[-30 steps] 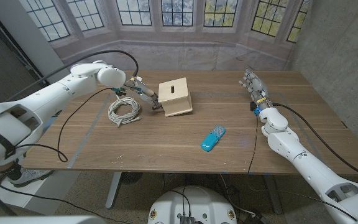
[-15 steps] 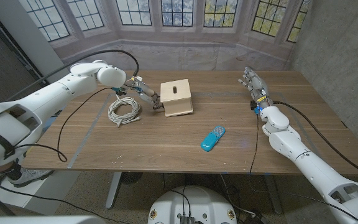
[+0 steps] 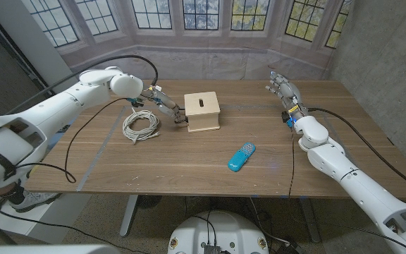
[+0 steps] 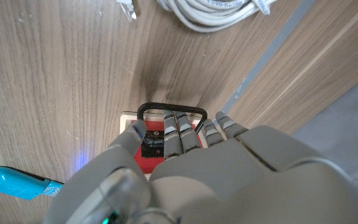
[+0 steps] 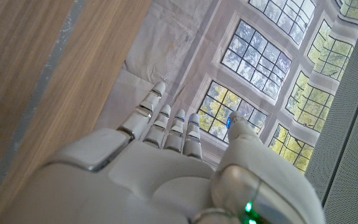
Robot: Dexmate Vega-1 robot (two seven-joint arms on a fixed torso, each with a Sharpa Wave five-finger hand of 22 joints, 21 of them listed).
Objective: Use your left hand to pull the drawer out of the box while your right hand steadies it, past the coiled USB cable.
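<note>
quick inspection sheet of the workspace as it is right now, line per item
surface: wooden table, pale tape lines across it
job's things: wooden box with a slot on top; drawer front with black handle at the left hand's fingertips
clutter: blue object on the table in front of the box
hands: left hand at the box's left side; right hand open, fingers straight, apart from the box
cables: coiled white USB cable beside the left hand; black cables along both arms
surroundings: bay windows, grey wall
</note>
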